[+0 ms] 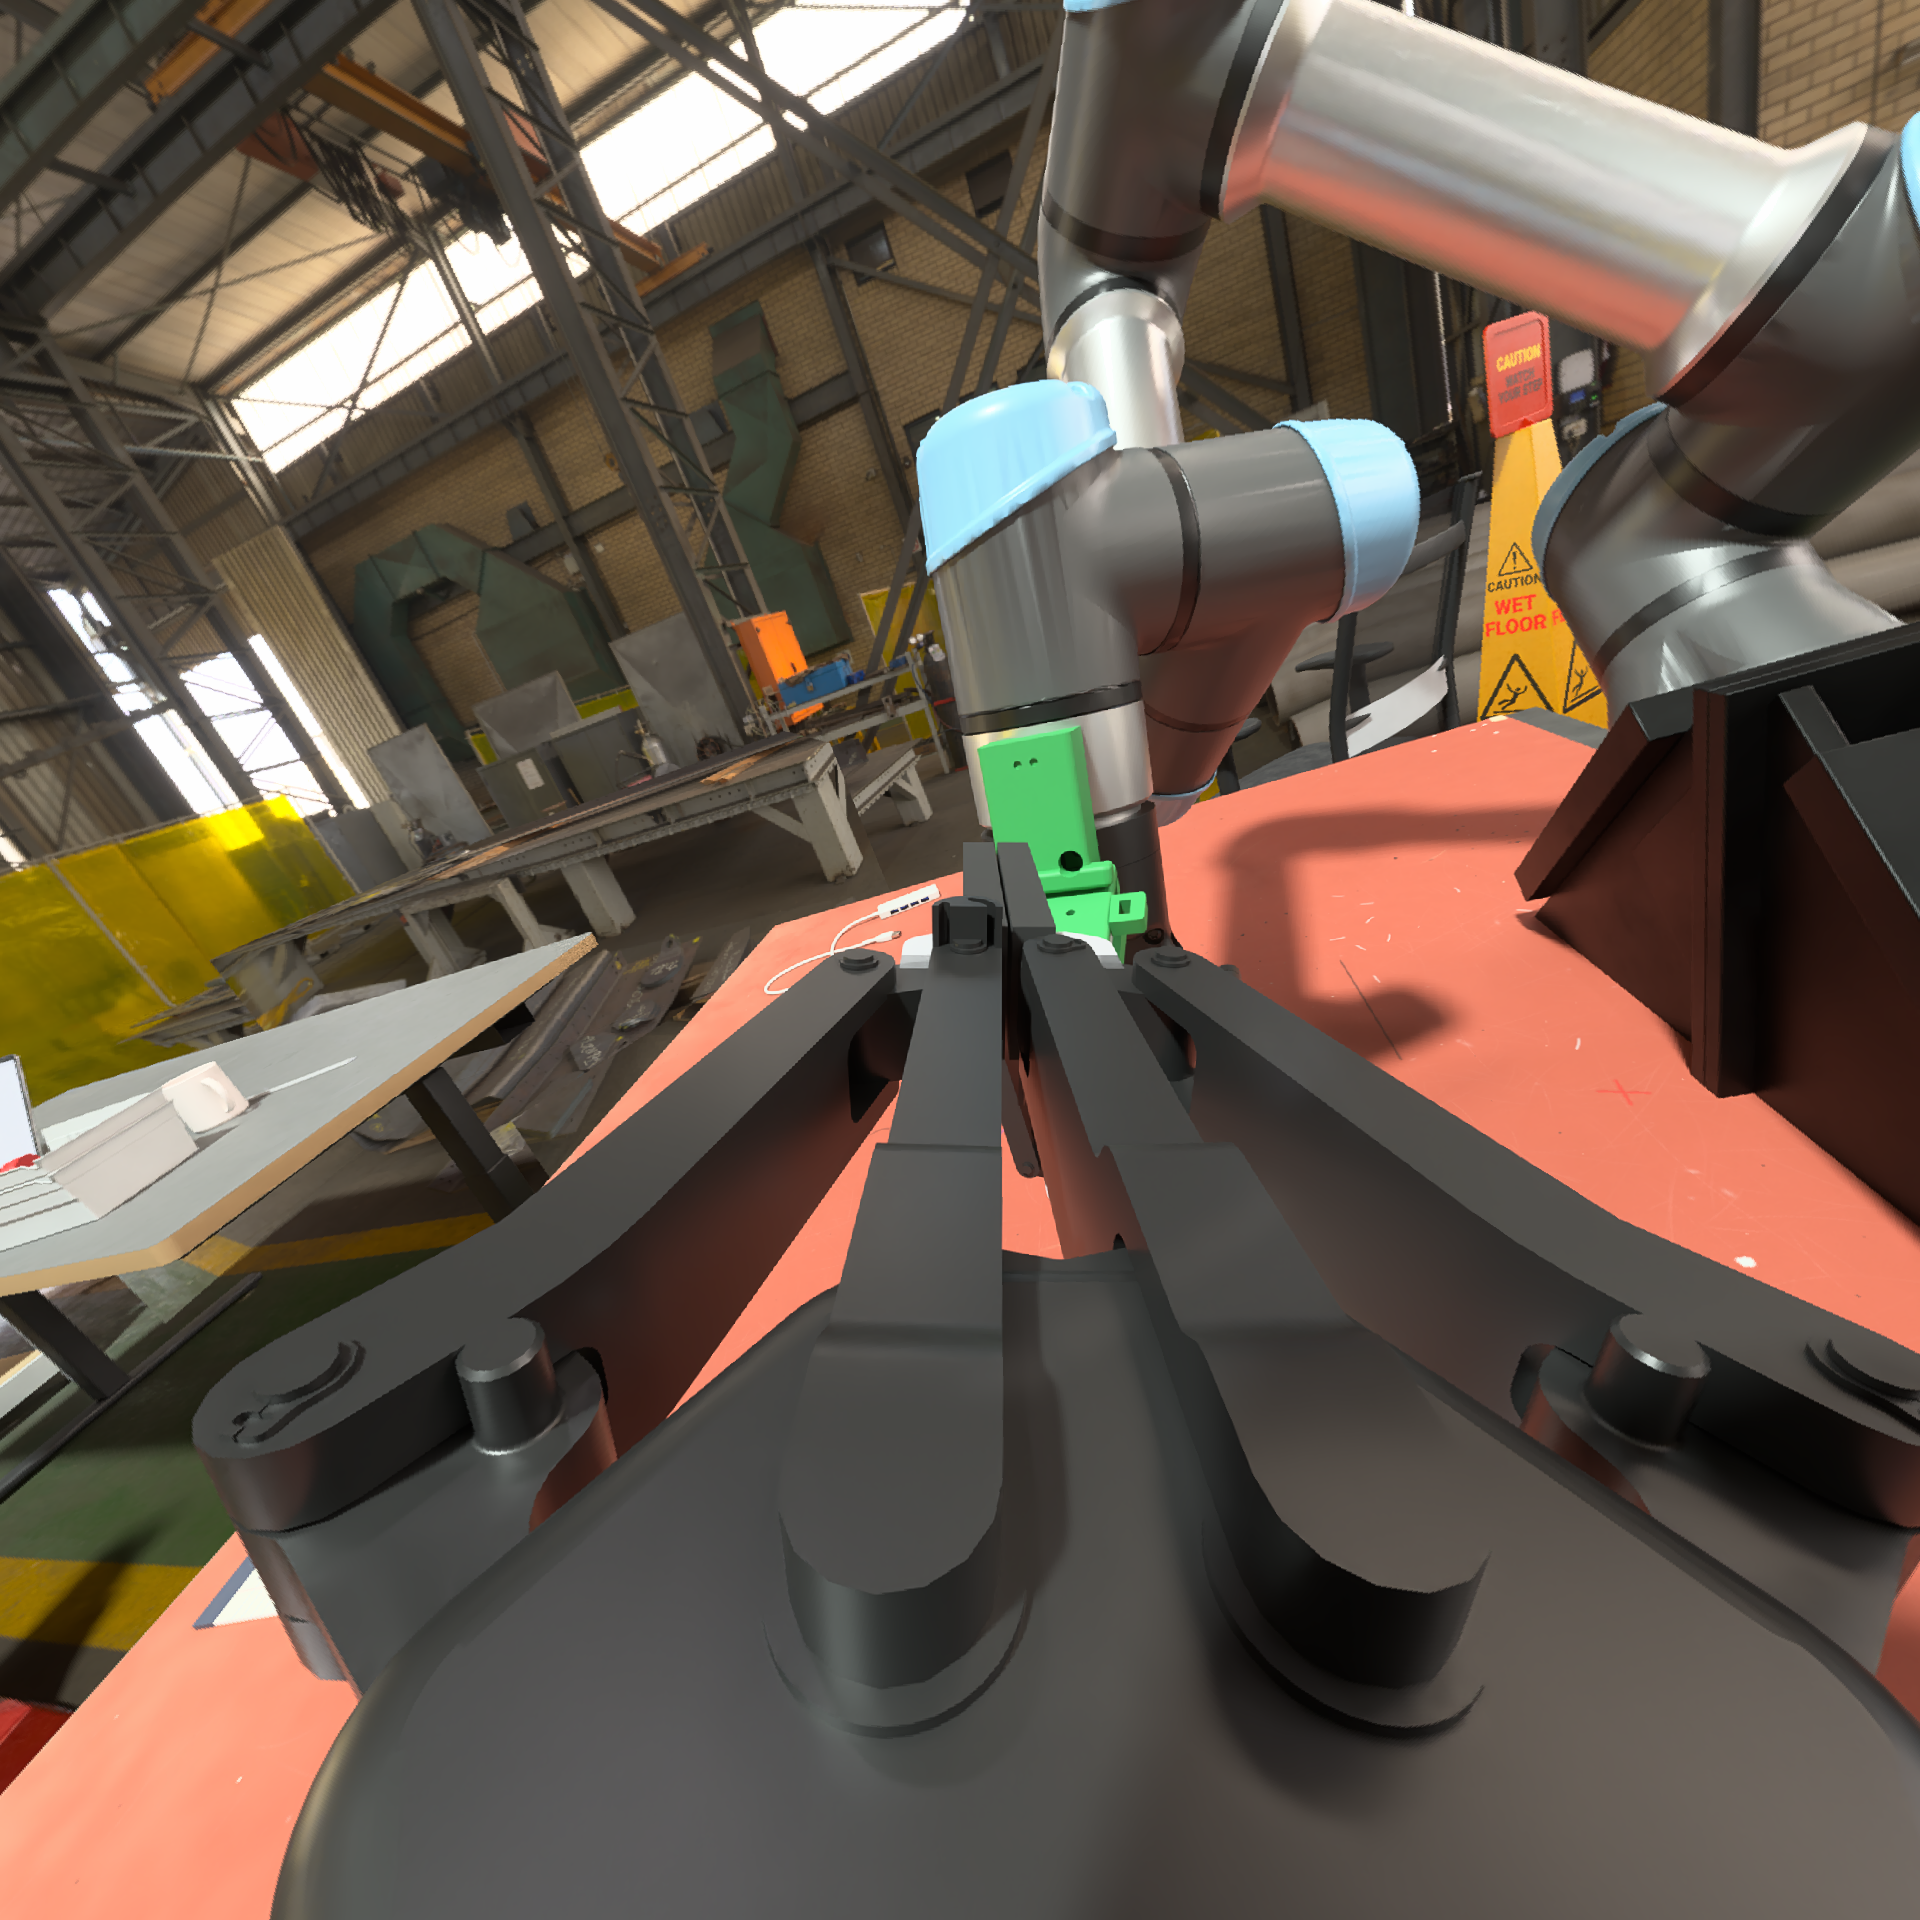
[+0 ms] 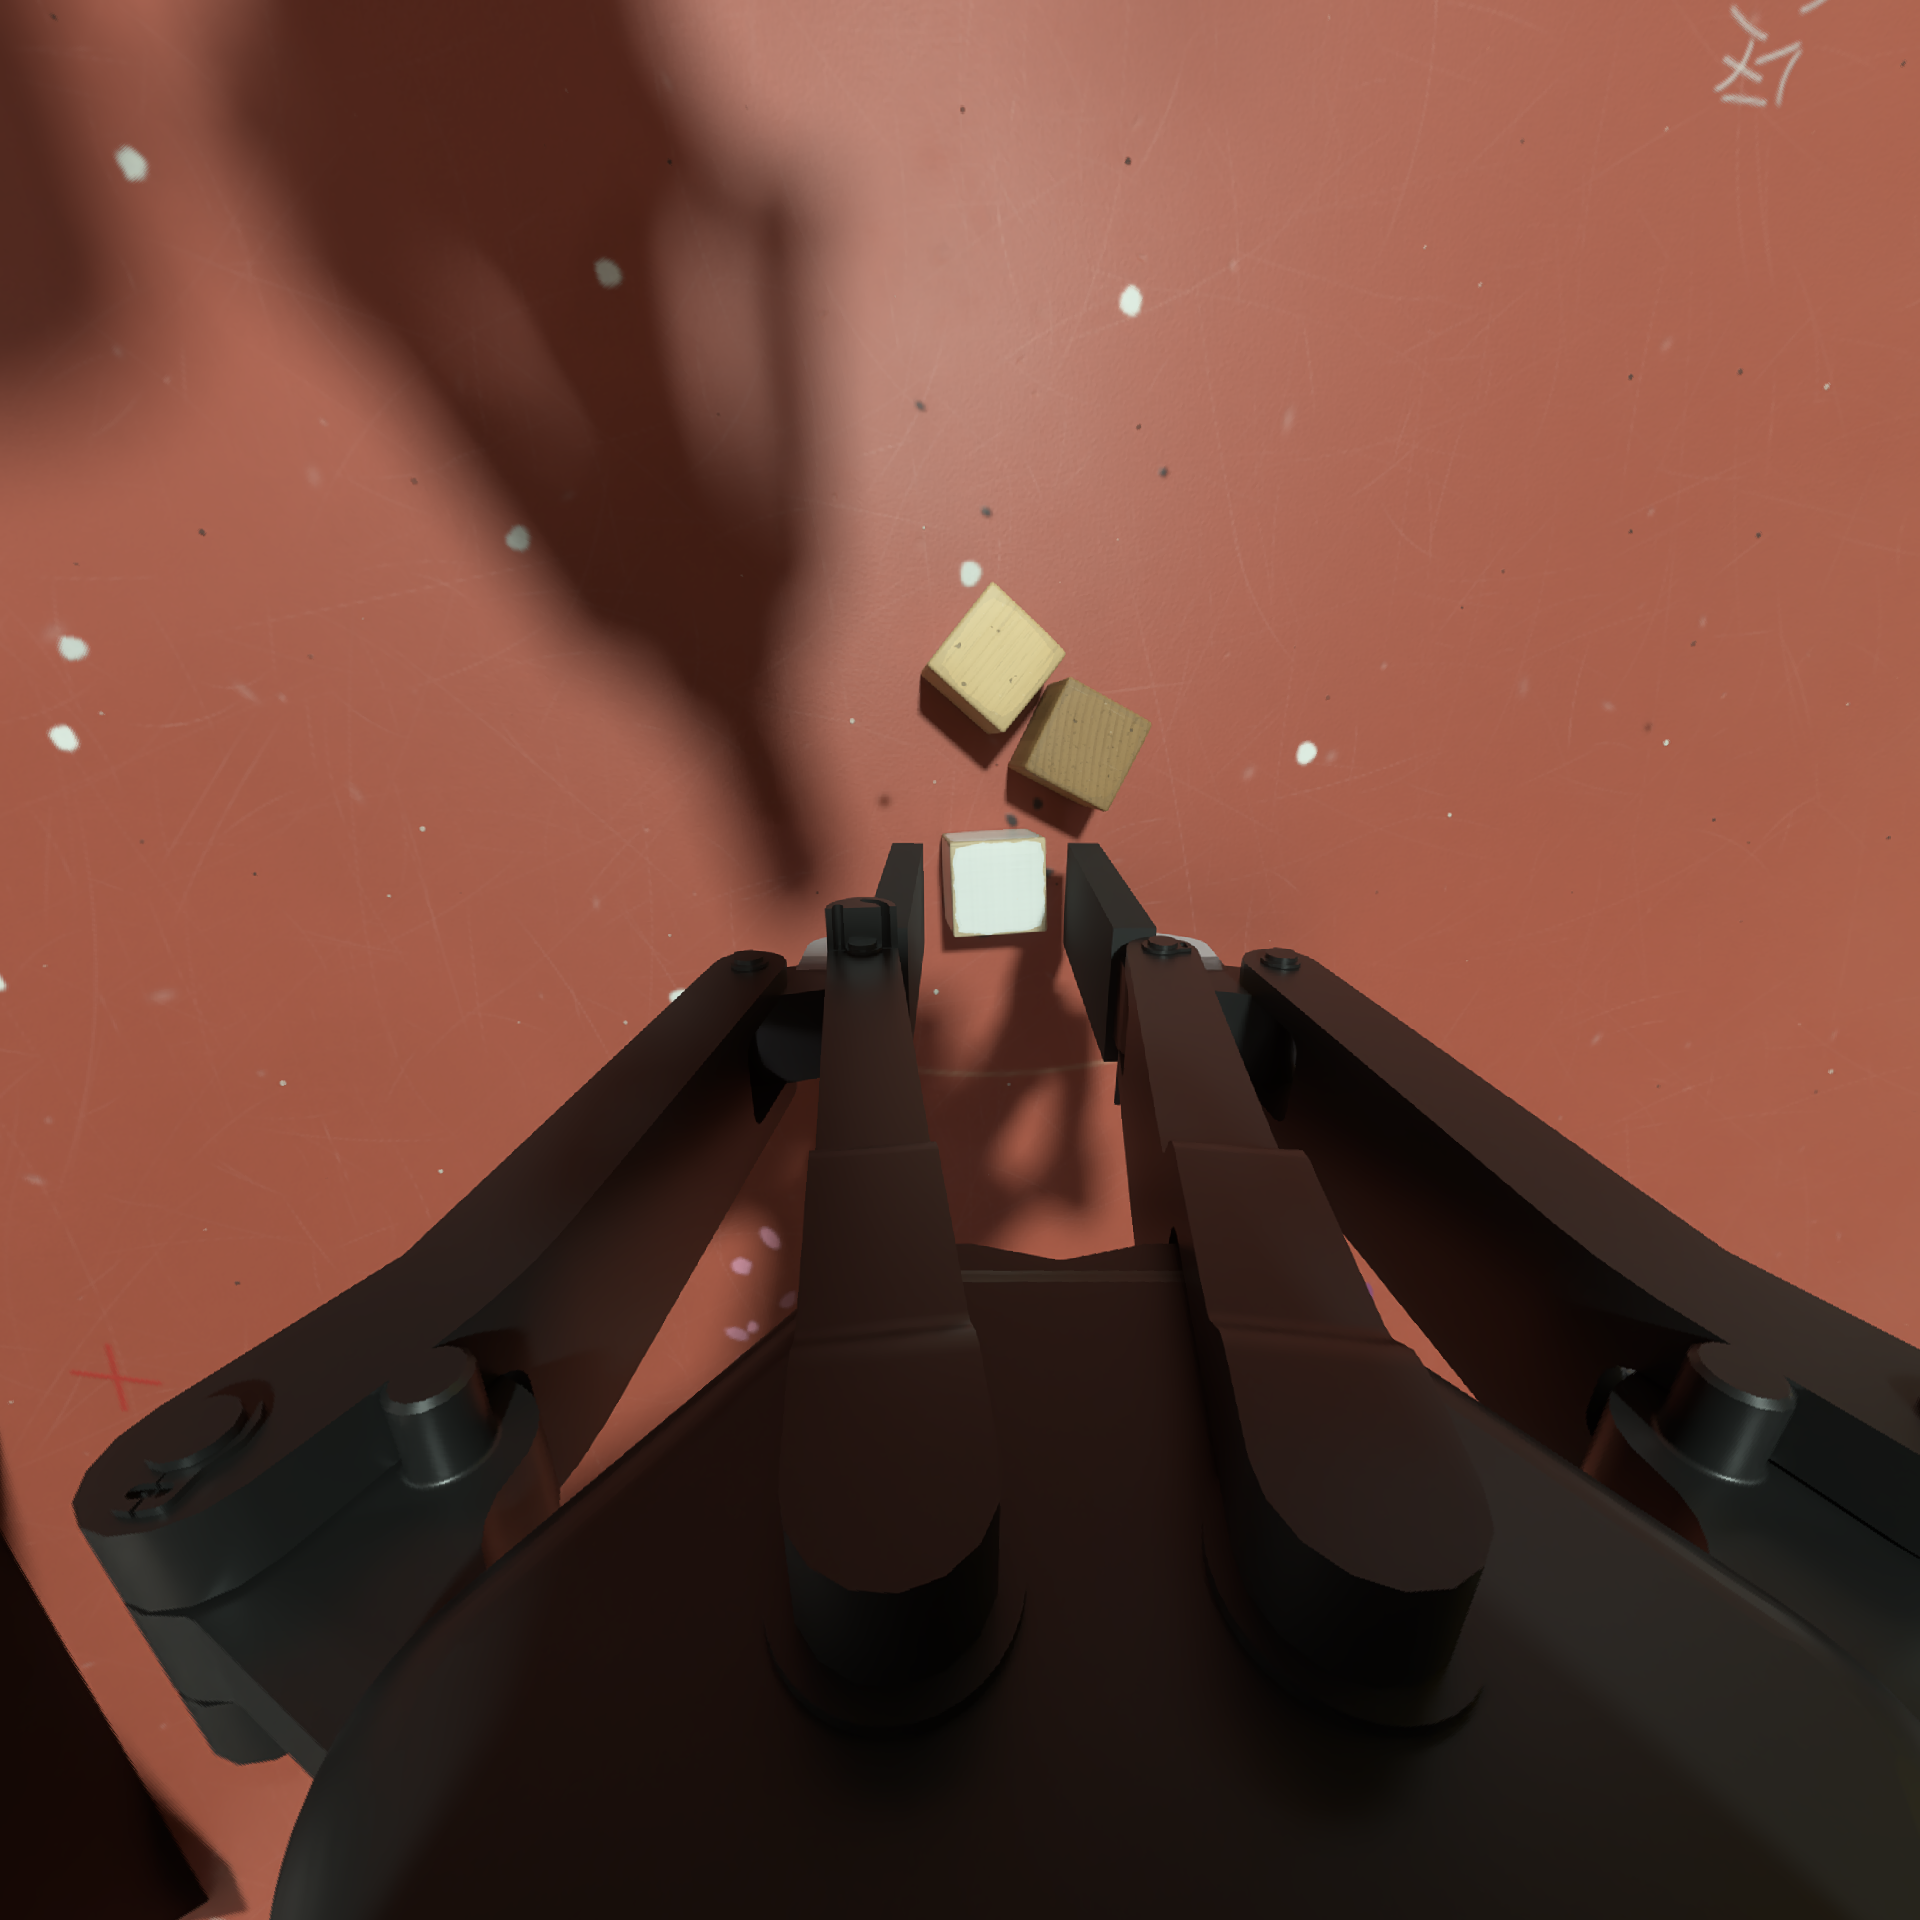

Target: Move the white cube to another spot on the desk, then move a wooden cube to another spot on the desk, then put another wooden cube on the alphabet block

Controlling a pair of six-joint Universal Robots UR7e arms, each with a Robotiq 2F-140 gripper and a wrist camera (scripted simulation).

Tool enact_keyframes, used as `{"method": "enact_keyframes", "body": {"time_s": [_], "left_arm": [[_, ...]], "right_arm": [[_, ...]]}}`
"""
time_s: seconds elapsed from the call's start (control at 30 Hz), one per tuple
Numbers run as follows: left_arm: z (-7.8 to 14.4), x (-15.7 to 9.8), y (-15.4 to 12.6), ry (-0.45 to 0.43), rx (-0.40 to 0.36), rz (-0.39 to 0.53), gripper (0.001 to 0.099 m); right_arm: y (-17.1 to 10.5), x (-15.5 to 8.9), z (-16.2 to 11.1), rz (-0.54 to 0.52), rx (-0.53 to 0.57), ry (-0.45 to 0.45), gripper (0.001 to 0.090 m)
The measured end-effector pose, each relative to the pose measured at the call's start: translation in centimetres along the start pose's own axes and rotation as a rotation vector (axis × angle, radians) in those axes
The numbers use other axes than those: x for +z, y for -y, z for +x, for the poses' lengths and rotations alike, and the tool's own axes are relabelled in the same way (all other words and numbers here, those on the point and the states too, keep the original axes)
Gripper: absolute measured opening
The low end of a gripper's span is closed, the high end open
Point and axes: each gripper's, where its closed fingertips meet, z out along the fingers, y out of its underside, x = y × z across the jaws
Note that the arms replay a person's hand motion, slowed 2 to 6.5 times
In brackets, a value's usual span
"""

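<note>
Three cubes lie on the red desk (image 2: 1455, 520) in the right wrist view. The white cube (image 2: 995, 885) serves as the reference landmark for all positions below.

1. Right gripper (image 2: 992, 883): the fingers are spread, one on each side of the white cube. A narrow gap shows between each finger pad and the cube face. The cube rests on the desk surface, and its shadow falls toward the gripper body.

2. Dark wooden cube (image 2: 1081, 743): it sits just beyond the white cube, slightly toward the right finger, and is rotated so that a flat side faces the white cube. A small gap separates the two.

3. Pale wooden cube (image 2: 994, 657): it sits farther beyond the white cube, on the far side of the dark wooden cube. One of its edges touches or nearly touches the dark wooden cube; contact cannot be confirmed.

4. Left gripper (image 1: 997, 883): the fingers are closed together with nothing visible between them. It points across the desk toward the right arm (image 1: 1143, 571), which descends to the desk, carrying a green wrist mount (image 1: 1039, 800).

5. Dark wooden box (image 1: 1714, 862): it stands on the desk to the right of the left gripper in the left wrist view.

The alphabet block is not identifiable in either view.
</note>
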Motion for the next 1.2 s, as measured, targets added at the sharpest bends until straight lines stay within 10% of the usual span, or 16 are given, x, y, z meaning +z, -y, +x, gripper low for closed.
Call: {"method": "enact_keyframes", "body": {"time_s": [1.2], "left_arm": [[-0.14,0.32,-0.61,-0.001,-0.002,-0.021,0.0009]], "right_arm": [[0.56,0.58,0.04,-0.027,-0.038,-0.03,0.0333]]}}
